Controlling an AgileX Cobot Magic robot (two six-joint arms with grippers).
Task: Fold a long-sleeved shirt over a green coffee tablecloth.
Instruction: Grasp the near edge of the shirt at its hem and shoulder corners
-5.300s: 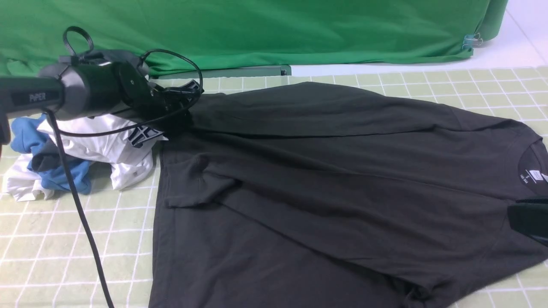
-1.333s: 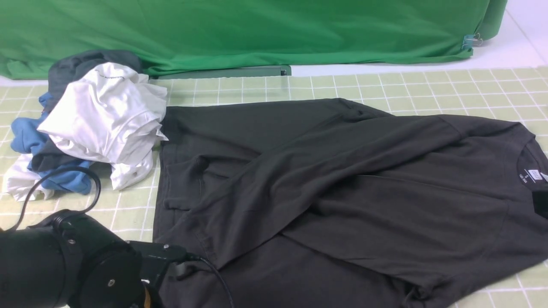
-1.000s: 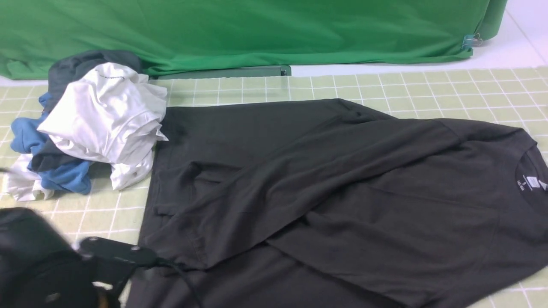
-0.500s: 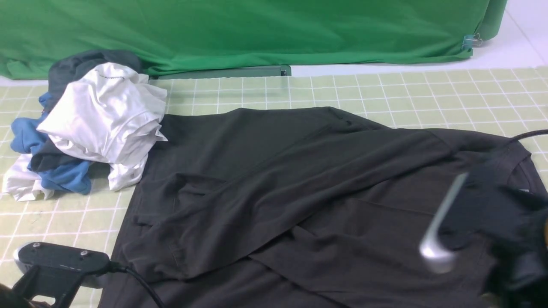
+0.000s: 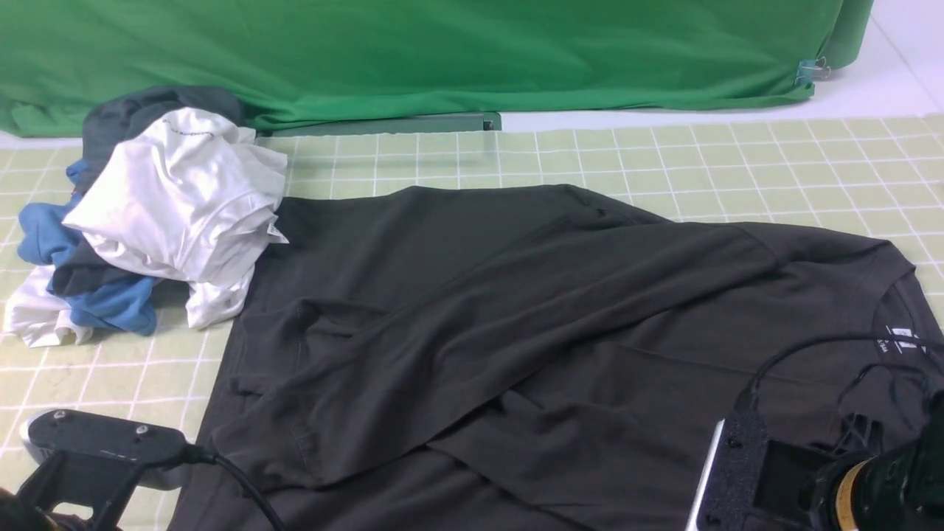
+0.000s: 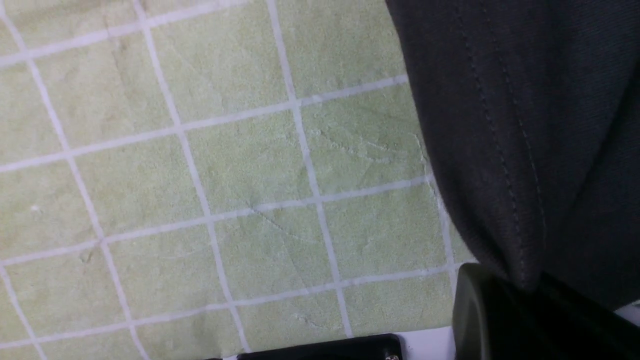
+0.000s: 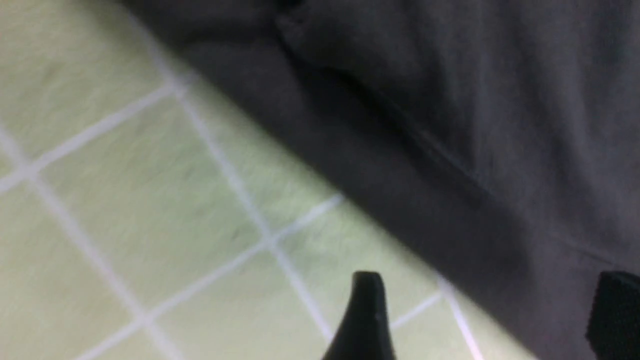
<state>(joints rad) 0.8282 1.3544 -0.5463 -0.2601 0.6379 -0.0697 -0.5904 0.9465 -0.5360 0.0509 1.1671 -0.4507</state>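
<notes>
The long-sleeved shirt (image 5: 560,339), black, lies spread on the green coffee tablecloth (image 5: 664,158), one sleeve folded slantwise across its body. Its neck label (image 5: 900,343) shows at the right; the chest print is hidden. In the left wrist view my left gripper (image 6: 530,295) is shut on the shirt's stitched hem (image 6: 505,150) at the shirt's near left corner, one finger (image 6: 480,315) showing beside the cloth. Low at the near right, my right gripper (image 7: 492,310) is open, its fingertips (image 7: 367,305) wide apart across the shirt's edge (image 7: 450,165).
A heap of white, blue and dark grey garments (image 5: 162,199) sits at the back left, touching the shirt. Plain bright green fabric (image 5: 442,51) hangs along the back, clipped at its right end (image 5: 811,70). My right arm's cable (image 5: 796,354) loops over the collar area.
Held by the left gripper, the shirt has slid towards the near left. The right arm has swung in and come down low at the near right by the collar.
</notes>
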